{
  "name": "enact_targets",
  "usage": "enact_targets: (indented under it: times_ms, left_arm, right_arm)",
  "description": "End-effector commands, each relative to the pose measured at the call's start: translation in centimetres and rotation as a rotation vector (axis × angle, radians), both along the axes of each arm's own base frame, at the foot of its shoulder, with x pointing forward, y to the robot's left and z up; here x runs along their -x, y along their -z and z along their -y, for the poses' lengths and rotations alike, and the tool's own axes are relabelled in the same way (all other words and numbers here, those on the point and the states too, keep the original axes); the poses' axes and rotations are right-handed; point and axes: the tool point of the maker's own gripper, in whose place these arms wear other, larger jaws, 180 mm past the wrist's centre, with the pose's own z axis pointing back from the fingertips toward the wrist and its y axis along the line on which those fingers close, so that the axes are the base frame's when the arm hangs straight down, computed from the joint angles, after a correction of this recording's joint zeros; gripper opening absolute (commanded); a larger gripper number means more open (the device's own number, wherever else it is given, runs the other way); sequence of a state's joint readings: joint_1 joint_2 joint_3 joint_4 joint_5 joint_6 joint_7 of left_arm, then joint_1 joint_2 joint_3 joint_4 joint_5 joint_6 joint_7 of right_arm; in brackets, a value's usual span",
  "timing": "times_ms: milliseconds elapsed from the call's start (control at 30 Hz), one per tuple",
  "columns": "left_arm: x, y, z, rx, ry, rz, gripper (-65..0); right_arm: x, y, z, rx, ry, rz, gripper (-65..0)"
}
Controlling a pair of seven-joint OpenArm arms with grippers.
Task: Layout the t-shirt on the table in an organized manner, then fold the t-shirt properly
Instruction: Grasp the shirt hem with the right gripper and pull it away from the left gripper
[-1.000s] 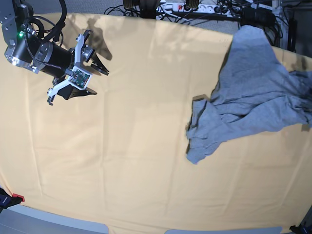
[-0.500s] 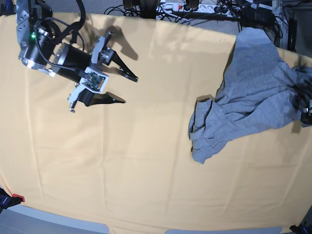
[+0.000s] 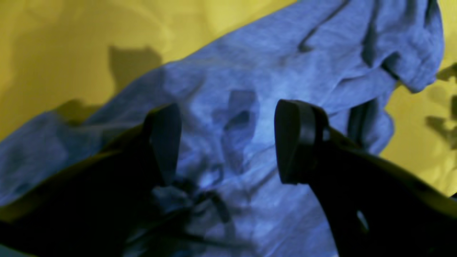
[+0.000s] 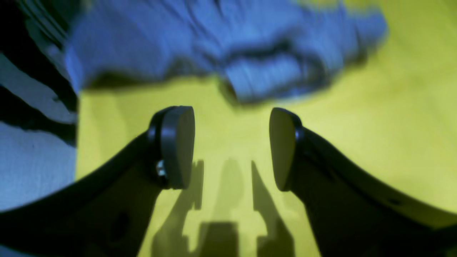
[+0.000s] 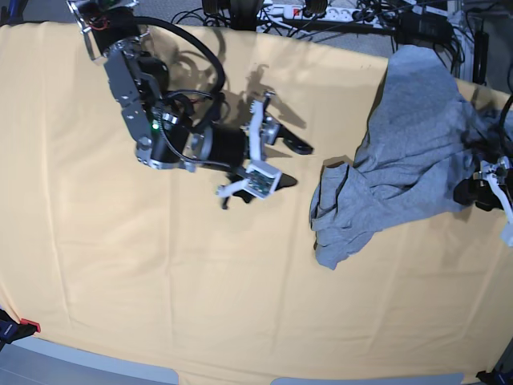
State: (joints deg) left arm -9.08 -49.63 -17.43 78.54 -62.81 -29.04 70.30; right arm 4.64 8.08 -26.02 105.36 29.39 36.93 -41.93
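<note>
Since earlier, right gripper (image 5: 290, 164) has swung nearer the t-shirt (image 5: 401, 160), fingers apart, empty; left gripper (image 3: 228, 142) likewise spread

You see the worktop (image 5: 160, 265) covered in plain pale yellow-orange cloth, with only faint creases for pattern; in both wrist views it turns a stronger yellow-green. Your t-shirt (image 5: 417, 152) reads greyish blue from the base view, with no lettering showing there, and takes a stronger blue tint in the wrist views. The fingers (image 4: 176, 146) of both grippers are black, with dark grey pads. Your right arm (image 5: 172, 136) is black and silver-grey with white brackets, a small green circuit board and one lit green dot. Black cables (image 5: 345, 20) and a white power strip (image 5: 280, 11) lie beyond the far edge.
</note>
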Motion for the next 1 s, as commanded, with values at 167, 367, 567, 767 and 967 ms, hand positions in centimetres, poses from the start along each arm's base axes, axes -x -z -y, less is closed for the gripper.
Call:
enact_targets:
  times_ms: [167,367,567,767,967]
  left_arm:
    - [-0.6,-1.2,0.7,0.021,0.037,0.054,-23.4]
    - [-0.6,-1.4,1.0,0.037,0.047,0.061,-23.4]
    - [-0.7,-1.5,1.0,0.037,0.046,0.062,-23.4]
    - [-0.8,-1.7,1.0,0.038,0.047,0.068,-23.4]
    - [-0.9,-1.9,1.2,0.052,0.048,0.078,-23.4]
  right_arm:
    - [-2.5,1.0,-3.2,-0.037,0.042,-0.058,-27.1]
    - [-3.9,2.1,-5.7,-0.053,0.033,-0.133,-27.1]
    - [-5.9,3.0,-7.6,-0.013,0.078,-0.144,-27.2]
    - [-6.8,4.0,-8.0,0.002,0.099,-0.167,-54.1]
    - [-6.9,-0.1,-7.7,0.020,0.019,-0.039,-65.0]
